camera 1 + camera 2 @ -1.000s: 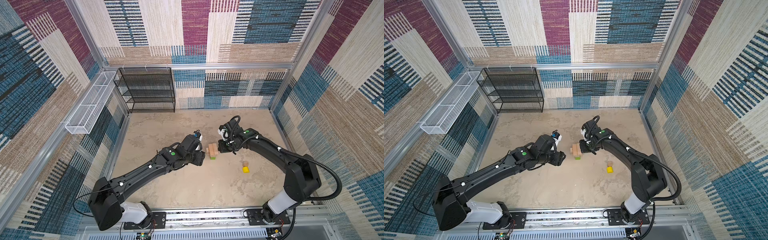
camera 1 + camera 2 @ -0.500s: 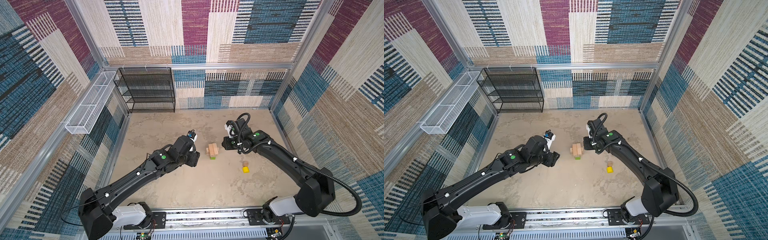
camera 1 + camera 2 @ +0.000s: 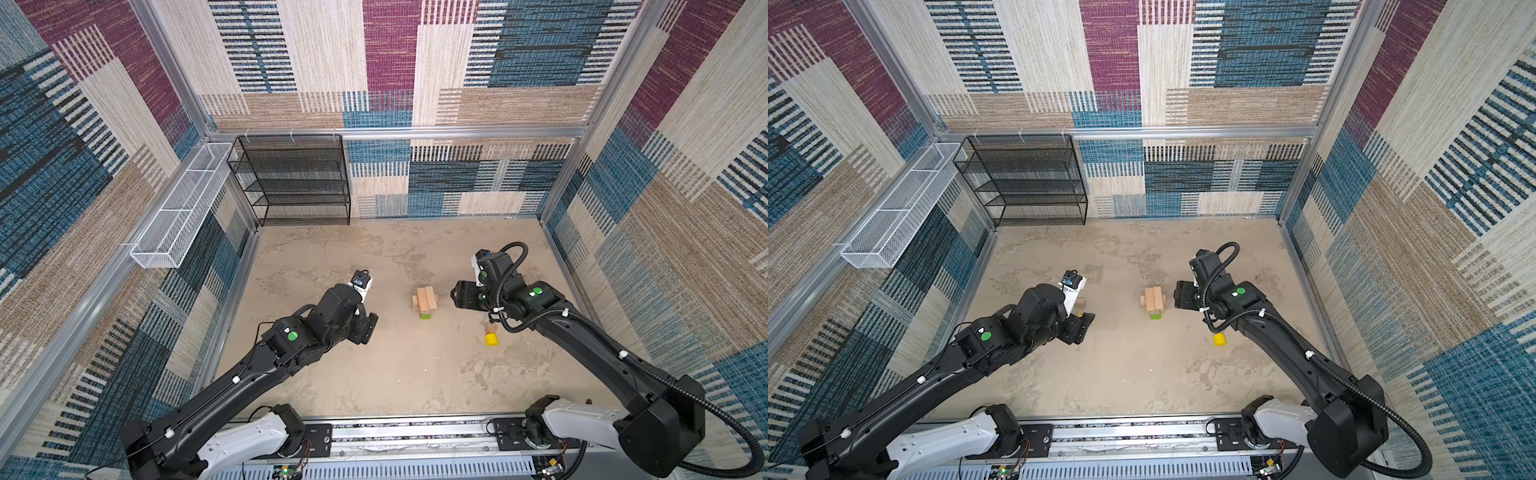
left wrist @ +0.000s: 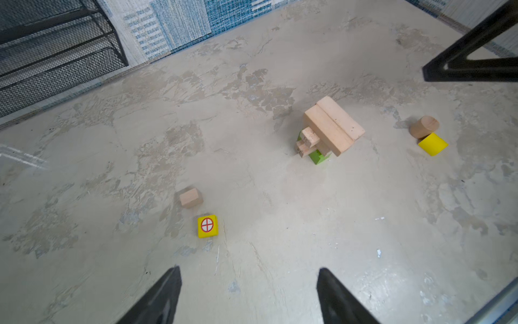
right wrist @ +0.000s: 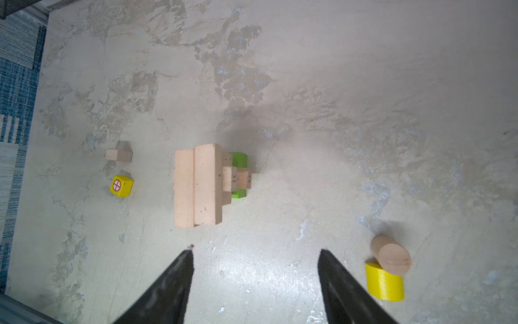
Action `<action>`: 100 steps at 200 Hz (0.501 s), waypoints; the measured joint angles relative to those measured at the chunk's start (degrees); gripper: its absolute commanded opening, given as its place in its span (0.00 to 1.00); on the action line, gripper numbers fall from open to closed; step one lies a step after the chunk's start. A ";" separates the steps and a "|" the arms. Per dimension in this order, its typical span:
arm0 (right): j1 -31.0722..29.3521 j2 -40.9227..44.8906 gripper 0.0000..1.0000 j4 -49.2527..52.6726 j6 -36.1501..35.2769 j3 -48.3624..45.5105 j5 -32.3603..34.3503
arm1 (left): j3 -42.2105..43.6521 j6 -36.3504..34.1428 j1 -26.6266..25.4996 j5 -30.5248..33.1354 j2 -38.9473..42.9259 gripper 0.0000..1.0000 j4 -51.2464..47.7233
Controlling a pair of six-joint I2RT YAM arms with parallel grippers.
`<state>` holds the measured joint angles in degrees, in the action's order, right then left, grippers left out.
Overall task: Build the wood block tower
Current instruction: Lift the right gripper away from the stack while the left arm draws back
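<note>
We have the wood block tower point(image 3: 424, 301) standing mid-floor between the two arms. A green oblong block point(image 5: 239, 160) sits at the base, plain tan bricks lie crosswise over it, and two long pale tan bricks point(image 4: 333, 126) rest side by side on top, square-edged, grain showing. Neither tool touches it.

On the right arm's side, a tan wooden cylinder point(image 5: 391, 254) lies touching a glossy yellow cylinder point(image 5: 384, 283). On the left arm's side, a small tan cube point(image 4: 191, 198) sits just beside a yellow cube with a red crossed circle point(image 4: 207, 226).

The left gripper point(image 4: 249, 269) has its black fingers spread wide with nothing between them. The right gripper point(image 5: 255, 251) is gaping and empty too.

A second ago both were pressed in close to the stack. Now we see them drawn back, and the tower is unchanged on the mottled beige floor point(image 3: 374, 374).
</note>
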<state>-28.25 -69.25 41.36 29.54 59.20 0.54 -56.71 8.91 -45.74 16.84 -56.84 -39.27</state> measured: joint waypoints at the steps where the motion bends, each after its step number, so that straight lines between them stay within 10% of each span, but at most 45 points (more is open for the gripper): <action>1: 0.00 0.02 0.75 0.04 0.07 -0.02 0.00 | 0.04 -0.02 0.02 0.09 0.04 0.86 -0.04; 100: -0.11 3.26 0.78 5.09 5.70 0.44 2.10 | 2.97 0.44 12.74 -2.89 -2.38 0.81 -0.37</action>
<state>-28.36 -66.00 46.46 35.24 59.64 2.63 -53.74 9.34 -32.99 13.96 -59.22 -39.64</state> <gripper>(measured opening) 0.785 0.812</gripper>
